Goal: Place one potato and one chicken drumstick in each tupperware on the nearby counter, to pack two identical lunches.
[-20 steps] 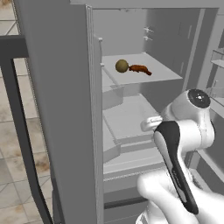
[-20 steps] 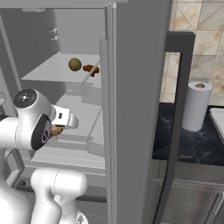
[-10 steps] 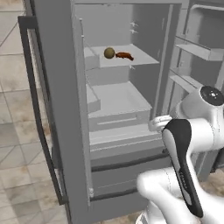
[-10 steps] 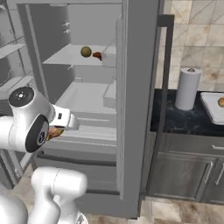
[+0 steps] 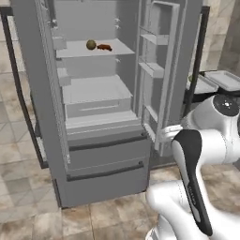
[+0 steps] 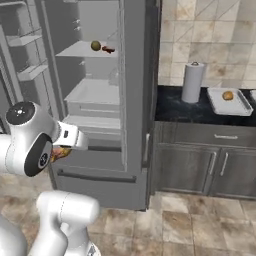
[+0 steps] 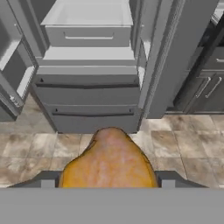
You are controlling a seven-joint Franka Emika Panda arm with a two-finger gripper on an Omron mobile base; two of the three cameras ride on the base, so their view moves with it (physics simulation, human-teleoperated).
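My gripper [image 7: 109, 183] is shut on a golden-brown chicken drumstick [image 7: 109, 159], which bulges up between the two fingertips. From the right base camera the same drumstick [image 6: 61, 153] peeks out under the white hand, low in front of the open fridge. On the upper fridge shelf lie a potato [image 5: 91, 44] and a second drumstick [image 5: 105, 47]. A white tupperware [image 6: 215, 102] on the dark counter holds a potato [image 6: 227, 95]. Another tupperware [image 6: 253, 94] is cut off by the right edge.
Both fridge doors stand open, one on the left [image 5: 28, 93] and one on the right [image 5: 164, 70]. A paper towel roll [image 6: 193, 82] stands on the counter [image 6: 172, 109] beside the fridge. Dark cabinets run below it, and tiled floor [image 7: 183, 148] lies in front.
The base has backed away from the fridge and turned toward the counter, so the whole picture shifted and the counter came into view. The drumstick stays in my grip.
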